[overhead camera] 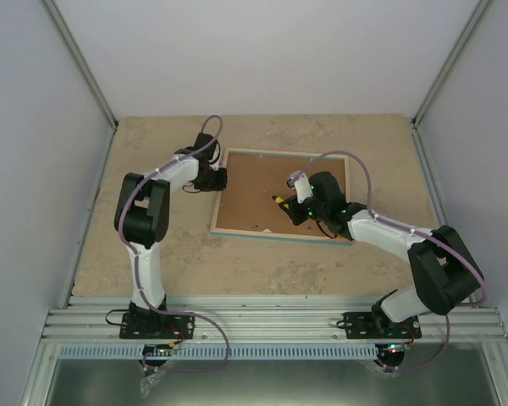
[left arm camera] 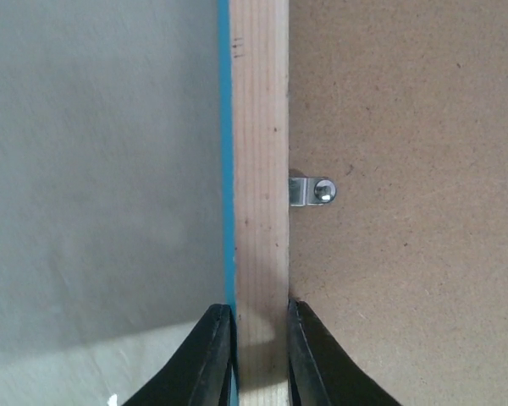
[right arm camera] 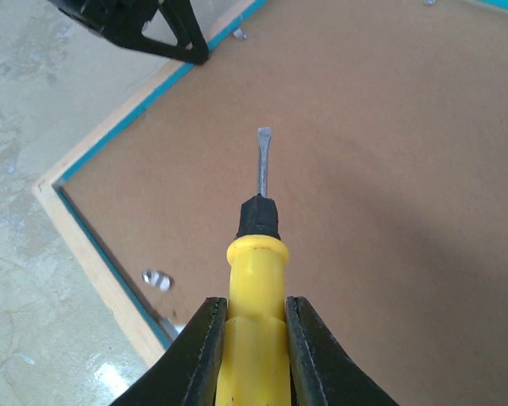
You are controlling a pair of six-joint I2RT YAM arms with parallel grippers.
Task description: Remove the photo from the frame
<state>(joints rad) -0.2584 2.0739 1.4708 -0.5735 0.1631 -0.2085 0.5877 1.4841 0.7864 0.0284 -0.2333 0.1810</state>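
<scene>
Thin turquoise-edged rectangular picture frame with light wood back (overhead camera: 275, 235), face down on the mottled beige surface (overhead camera: 195, 262); plain brown backing board (overhead camera: 254, 190) uppermost, a small metal clip (left arm camera: 313, 192) at the rail's inner edge, the print hidden from this side. Left hand (left arm camera: 261, 321) clenched across the frame's left rail, one finger outside and one on the board side. Right hand (right arm camera: 256, 306) grasping a yellow-handled flat-blade screwdriver (right arm camera: 256, 254), blade over the board; contact cannot be told.

Frame (left arm camera: 261, 127): pale wood grain, turquoise edge. Backing board (left arm camera: 406, 101) inside frame: plain brown. Screwdriver (right arm camera: 256, 279): yellow handle, black collar.
</scene>
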